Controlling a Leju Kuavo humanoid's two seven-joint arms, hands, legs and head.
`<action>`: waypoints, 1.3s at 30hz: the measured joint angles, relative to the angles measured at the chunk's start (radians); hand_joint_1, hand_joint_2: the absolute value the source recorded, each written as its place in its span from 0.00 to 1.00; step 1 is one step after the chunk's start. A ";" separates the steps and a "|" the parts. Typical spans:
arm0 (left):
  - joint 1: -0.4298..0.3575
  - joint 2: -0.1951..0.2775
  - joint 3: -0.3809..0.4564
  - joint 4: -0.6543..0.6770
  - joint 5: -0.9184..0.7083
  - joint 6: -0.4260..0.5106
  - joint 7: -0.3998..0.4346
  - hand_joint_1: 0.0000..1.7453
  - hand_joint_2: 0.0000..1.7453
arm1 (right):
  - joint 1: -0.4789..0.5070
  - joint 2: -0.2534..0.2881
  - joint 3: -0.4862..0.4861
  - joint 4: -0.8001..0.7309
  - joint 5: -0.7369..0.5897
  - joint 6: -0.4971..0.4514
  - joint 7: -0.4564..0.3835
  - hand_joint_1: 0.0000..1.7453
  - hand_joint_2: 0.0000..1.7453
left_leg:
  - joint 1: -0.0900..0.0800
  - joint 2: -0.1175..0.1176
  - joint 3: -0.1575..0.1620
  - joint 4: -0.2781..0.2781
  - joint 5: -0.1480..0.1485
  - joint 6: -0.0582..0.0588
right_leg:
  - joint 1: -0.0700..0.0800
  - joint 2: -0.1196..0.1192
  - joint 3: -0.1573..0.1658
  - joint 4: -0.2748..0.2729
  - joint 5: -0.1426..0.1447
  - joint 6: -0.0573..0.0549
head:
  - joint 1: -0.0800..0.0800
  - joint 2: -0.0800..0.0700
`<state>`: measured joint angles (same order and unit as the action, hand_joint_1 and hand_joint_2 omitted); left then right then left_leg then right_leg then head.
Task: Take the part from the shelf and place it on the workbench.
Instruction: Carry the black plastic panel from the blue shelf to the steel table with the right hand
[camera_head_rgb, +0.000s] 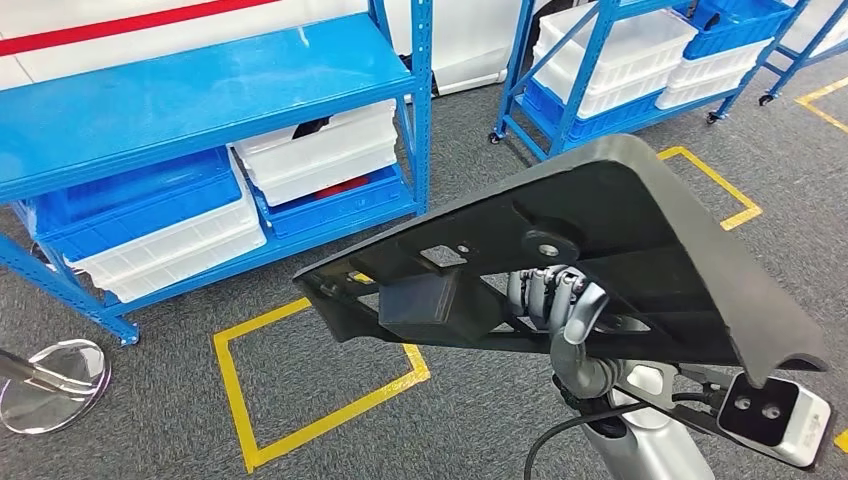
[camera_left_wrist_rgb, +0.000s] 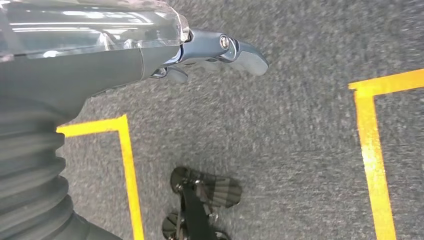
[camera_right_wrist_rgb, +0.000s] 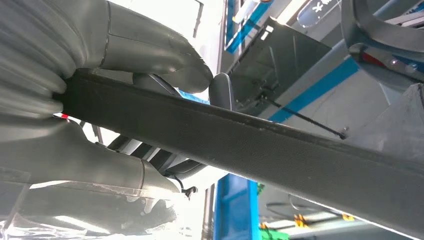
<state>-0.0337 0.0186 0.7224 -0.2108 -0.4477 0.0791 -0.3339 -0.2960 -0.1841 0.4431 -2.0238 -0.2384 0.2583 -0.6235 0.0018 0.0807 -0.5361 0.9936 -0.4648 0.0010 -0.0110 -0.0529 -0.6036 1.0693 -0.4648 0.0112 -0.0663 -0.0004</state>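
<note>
We see the part (camera_head_rgb: 640, 250), a large dark grey textured plastic panel with cut-outs, gripped by our right hand (camera_head_rgb: 560, 300) and held tilted above it, clear of the floor.

Black panel part (camera_head_rgb: 640, 240) leaves most of right hand (camera_head_rgb: 560, 300) visible in head view; fingers in front of its lower edge, grip partly unseen. Right wrist view: part's far end cut off by picture edge. Left hand (camera_left_wrist_rgb: 220, 50) cropped at picture edge, finger pose undetermined; carpet (camera_left_wrist_rgb: 300, 150) blurred.

White bins (camera_head_rgb: 320, 150), yellow floor tape (camera_head_rgb: 300, 425)
</note>
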 joint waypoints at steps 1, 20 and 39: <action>-0.002 0.003 0.000 0.000 -0.001 0.000 -0.002 0.00 1.00 | 0.003 -0.002 -0.001 -0.007 0.001 0.000 0.000 1.00 1.00 | -0.002 0.008 0.000 0.004 -0.003 -0.006 | 0.004 -0.011 0.015 -0.031 0.005 -0.007 | 0.000 0.000; -0.014 0.014 0.026 -0.003 -0.011 0.018 0.001 0.00 1.00 | 0.036 0.028 -0.010 -0.046 0.037 0.030 0.000 1.00 1.00 | 0.006 -0.141 0.002 0.006 -0.006 -0.006 | 0.008 0.174 -0.007 -0.043 0.036 -0.029 | 0.000 0.000; 0.003 -0.053 0.065 -0.002 -0.063 0.059 0.071 0.00 1.00 | 0.249 0.060 -0.293 -0.041 -0.011 0.466 0.000 1.00 1.00 | 0.011 -0.046 -0.040 0.115 -0.086 -0.038 | 0.003 0.048 0.016 -0.052 0.011 -0.046 | 0.000 0.000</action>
<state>-0.0309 -0.0342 0.7871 -0.2131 -0.5109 0.1385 -0.2626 -0.0466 -0.1236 0.1501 -2.0649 -0.2495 0.7247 -0.6237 0.0126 0.0351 -0.5762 1.1081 -0.5511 -0.0366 -0.0083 -0.0048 -0.5880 1.0178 -0.4543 -0.0344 -0.0664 -0.0004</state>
